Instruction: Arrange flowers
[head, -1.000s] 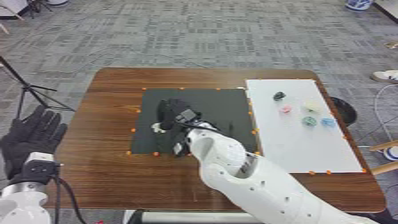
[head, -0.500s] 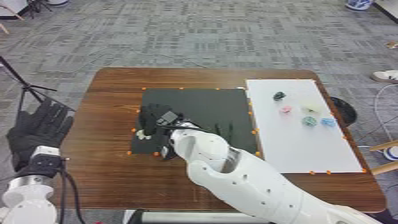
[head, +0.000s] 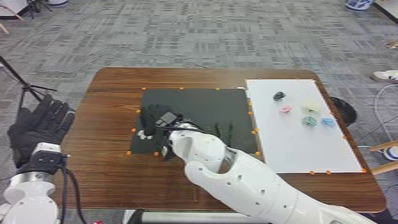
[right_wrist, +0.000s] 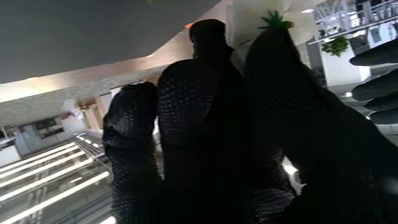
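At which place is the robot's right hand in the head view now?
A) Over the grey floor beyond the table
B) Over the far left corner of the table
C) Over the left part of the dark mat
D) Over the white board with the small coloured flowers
C: the right hand shows over the left part of the dark mat, and the white board lies off to the right.

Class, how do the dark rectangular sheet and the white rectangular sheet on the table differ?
The dark sheet lies with its long side running left to right, while the white sheet's runs front to back. The black-gloved right robot hand is over the dark sheet; the white sheet bears small flower heads in several colours. Both lie on the brown wooden table, with orange markers at their edges.
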